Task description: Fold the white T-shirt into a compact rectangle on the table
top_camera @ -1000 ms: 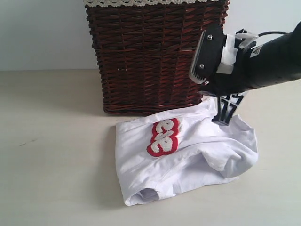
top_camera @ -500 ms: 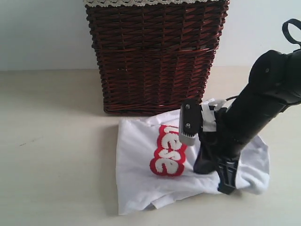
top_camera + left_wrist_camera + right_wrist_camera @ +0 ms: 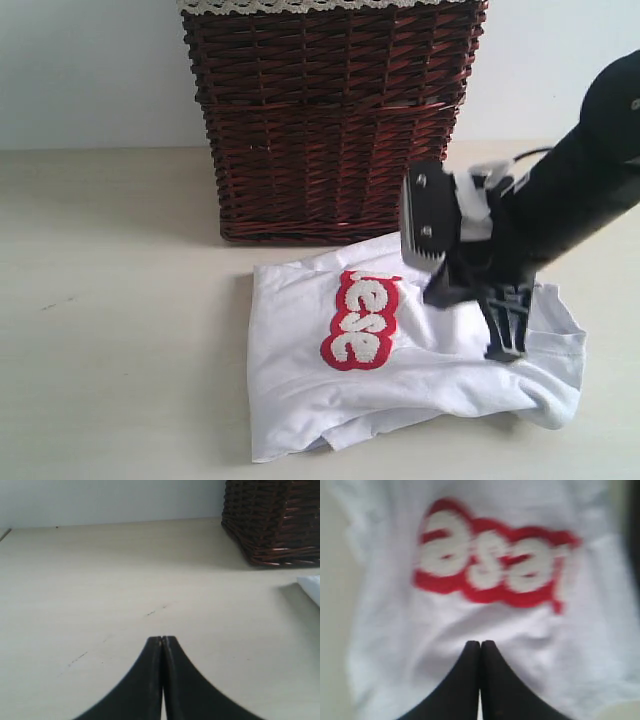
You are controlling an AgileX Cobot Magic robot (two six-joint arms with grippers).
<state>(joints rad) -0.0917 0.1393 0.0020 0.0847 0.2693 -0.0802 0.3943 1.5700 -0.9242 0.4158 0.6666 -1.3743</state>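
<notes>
The white T-shirt (image 3: 300,390) lies loosely folded on the table (image 3: 110,330) in front of the basket, red-outlined lettering (image 3: 358,320) facing up. My right gripper (image 3: 505,340) hangs point-down over the shirt's right part, to the right of the lettering. In the right wrist view the right gripper (image 3: 480,642) is shut with no cloth between its tips, and the blurred T-shirt (image 3: 395,630) and lettering (image 3: 490,570) fill the picture. My left gripper (image 3: 162,638) is shut and empty over bare table (image 3: 125,570), with a shirt corner (image 3: 312,586) at the picture's edge.
A dark wicker basket (image 3: 330,120) with a lace-trimmed liner stands right behind the shirt, and the basket (image 3: 272,520) shows in the left wrist view too. A pale wall runs behind the table. The table extends left of the shirt.
My right arm came down from basket height across the shirt, then drew back up and right. The shirt now lies flatter and reaches further right, with more lettering showing.
</notes>
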